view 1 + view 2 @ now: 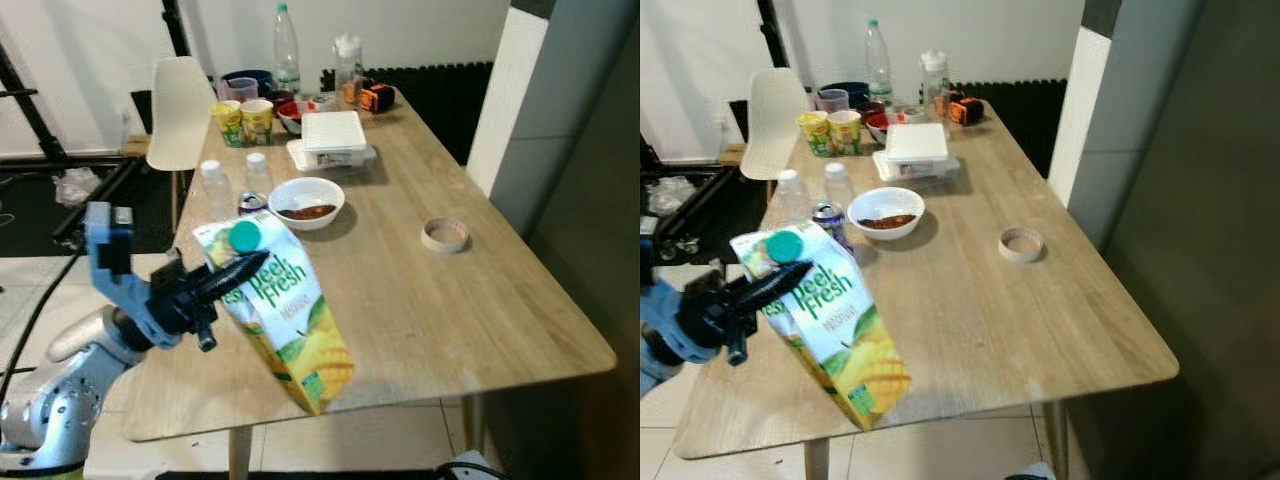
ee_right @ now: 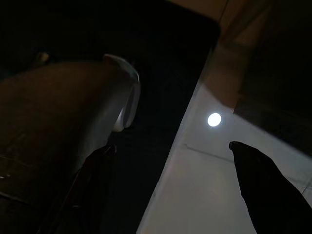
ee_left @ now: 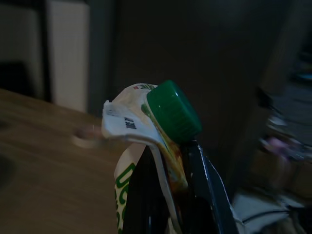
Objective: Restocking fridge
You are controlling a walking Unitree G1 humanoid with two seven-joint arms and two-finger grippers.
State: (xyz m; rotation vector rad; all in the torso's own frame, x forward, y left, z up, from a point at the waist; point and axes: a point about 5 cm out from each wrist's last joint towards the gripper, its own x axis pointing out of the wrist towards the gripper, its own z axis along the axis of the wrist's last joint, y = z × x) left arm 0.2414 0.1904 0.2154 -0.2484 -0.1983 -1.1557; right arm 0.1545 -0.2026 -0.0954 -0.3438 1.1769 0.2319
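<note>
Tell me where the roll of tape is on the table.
The roll of tape lies flat on the wooden table toward the robot's right side, apart from the white bowl to its left.

The carton (image 1: 285, 315) is white and yellow with green lettering, a mango picture and a green cap (image 1: 244, 236), and black fingers (image 1: 225, 275) on a blue and silver arm (image 1: 105, 300) clasp it. The table (image 1: 430, 310) is pale wood grain, bearing a white bowl (image 1: 307, 200) with brown contents, a beige tape roll (image 1: 445, 234), a white box (image 1: 333, 132) and two yellow-green cups (image 1: 243, 120). Beside it stand a white chair (image 1: 180, 110), a black radiator (image 1: 440, 95) and a grey fridge (image 1: 590, 170).
</note>
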